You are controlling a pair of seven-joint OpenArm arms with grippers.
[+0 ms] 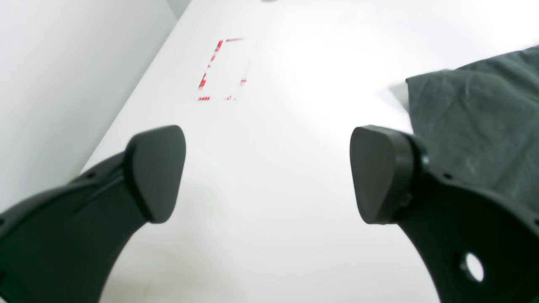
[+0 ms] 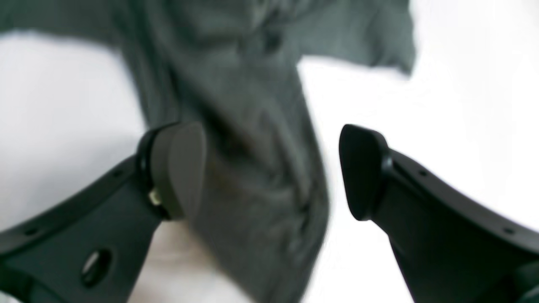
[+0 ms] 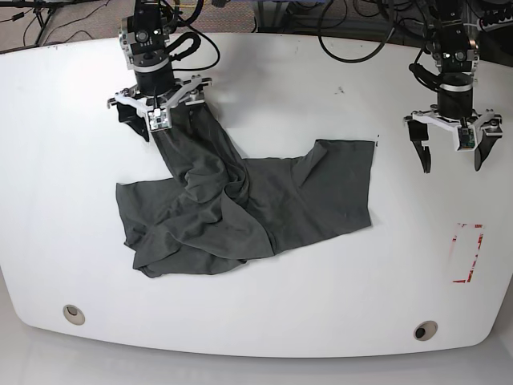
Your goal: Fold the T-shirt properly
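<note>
Mid-table, the T-shirt (image 3: 240, 208) lies crumpled, one strip drawn toward my right gripper (image 3: 157, 103), jaws spread around it. Left gripper (image 3: 451, 144) spread, empty. Soft, limp cloth; I'd pinch hem corners.

The T-shirt (image 3: 240, 208) is seen as soft, matt, creased cloth. The bench (image 3: 321, 321) is smooth white; the left pincer (image 1: 268, 174) is matt black plastic.
</note>
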